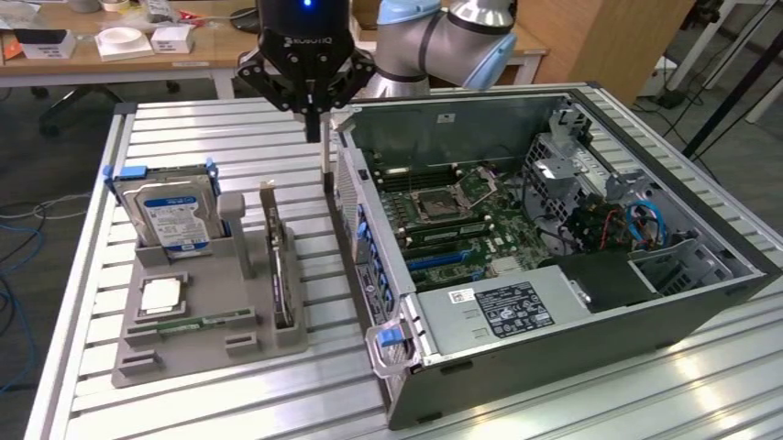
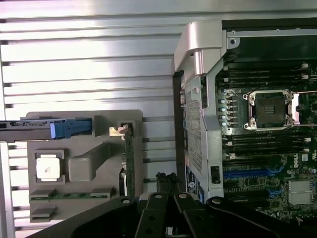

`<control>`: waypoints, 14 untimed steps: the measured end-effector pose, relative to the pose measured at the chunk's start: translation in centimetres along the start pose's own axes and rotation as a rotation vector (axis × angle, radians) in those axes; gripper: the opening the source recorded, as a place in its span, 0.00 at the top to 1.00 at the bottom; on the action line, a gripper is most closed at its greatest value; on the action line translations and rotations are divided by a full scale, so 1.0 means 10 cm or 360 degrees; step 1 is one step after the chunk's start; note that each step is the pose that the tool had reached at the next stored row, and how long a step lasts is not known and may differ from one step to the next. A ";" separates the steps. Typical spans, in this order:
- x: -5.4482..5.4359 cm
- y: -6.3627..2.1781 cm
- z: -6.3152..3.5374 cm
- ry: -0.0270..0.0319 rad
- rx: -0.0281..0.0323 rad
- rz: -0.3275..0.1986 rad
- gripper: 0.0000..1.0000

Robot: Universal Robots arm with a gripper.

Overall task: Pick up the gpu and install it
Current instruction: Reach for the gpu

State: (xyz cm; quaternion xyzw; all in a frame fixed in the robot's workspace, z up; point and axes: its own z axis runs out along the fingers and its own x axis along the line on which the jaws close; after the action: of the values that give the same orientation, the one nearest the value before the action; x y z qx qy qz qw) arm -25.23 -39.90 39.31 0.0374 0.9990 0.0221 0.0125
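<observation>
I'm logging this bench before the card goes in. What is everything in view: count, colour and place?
gpu: one, dark with a silvery bracket, standing on edge in the holder, on the side nearest the case
hard drive: one, blue-white label, blue carrier, upright at the holder's back
processor chip: one, silvery, flat in the holder
memory stick: one, green, on edge in front of the chip
holder: one, grey, exterior view's left
computer case: one, dark grey, open, exterior view's right
table: one, silvery slats, under everything
desk: one, wooden, background
arm: one, grey and light blue, behind the case
gripper: one, black, shut, holding nothing, above the gap between holder and case
</observation>
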 end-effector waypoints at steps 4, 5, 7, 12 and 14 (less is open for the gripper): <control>0.05 -0.004 -0.002 0.00001 0.00000 0.0000 0.89; 0.07 -0.005 -0.002 0.00001 0.00000 0.0000 0.89; 0.09 -0.007 -0.002 0.00000 0.00000 0.0000 0.89; 0.15 -0.011 -0.004 0.00001 0.00000 0.0000 0.89; 0.18 -0.013 -0.005 0.00001 0.00001 0.0000 0.89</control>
State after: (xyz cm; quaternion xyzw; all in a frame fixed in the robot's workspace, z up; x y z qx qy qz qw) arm -27.01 -39.90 39.31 0.0374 0.9990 0.0221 0.0125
